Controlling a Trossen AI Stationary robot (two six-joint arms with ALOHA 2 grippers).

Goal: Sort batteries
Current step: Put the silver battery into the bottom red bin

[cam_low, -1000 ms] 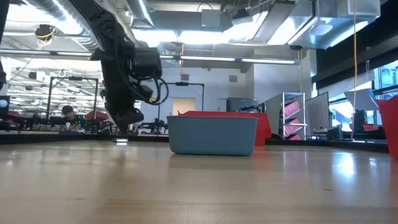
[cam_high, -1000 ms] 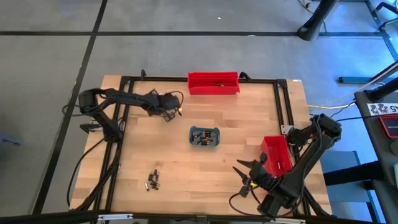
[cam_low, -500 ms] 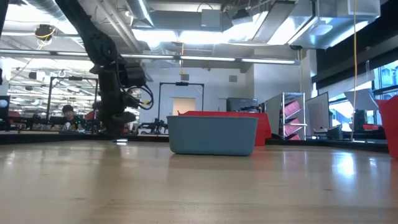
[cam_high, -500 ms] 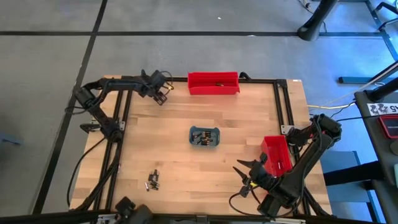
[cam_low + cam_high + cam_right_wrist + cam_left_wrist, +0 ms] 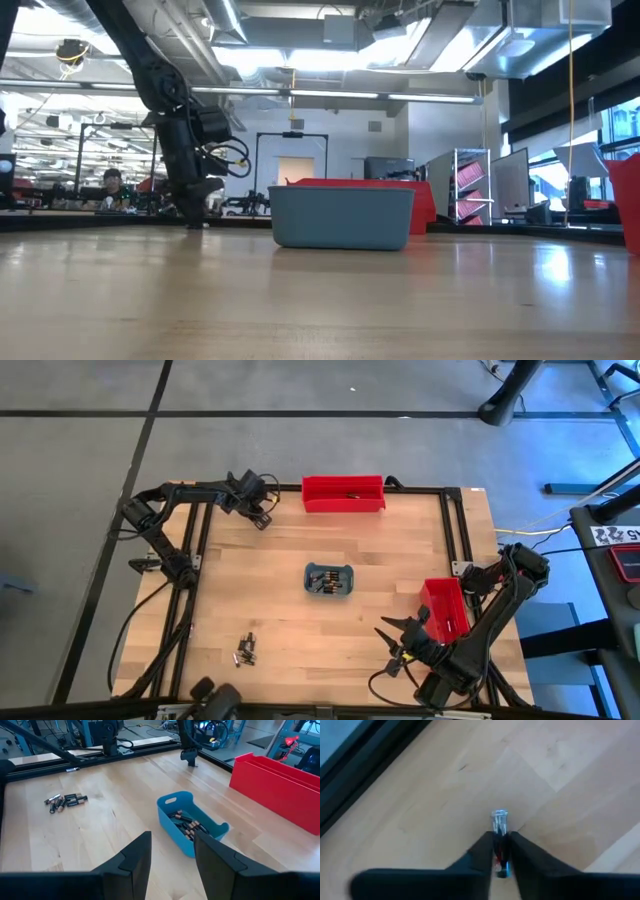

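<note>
Item: one battery [image 5: 499, 827], clamped between the fingers [image 5: 480, 852] of my left hand [image 5: 260, 512], jaws narrow around it. Its long axis runs forward along the fingers, silvery end poking past the tips. Location: far left corner of the tabletop [image 5: 390, 560], just beside the far red bin [image 5: 343, 493], which lies to my right. My right hand [image 5: 398, 643], part open and empty, waits well apart.

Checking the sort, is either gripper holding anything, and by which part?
The left gripper pinches a battery by one end; the right gripper holds nothing.
</note>
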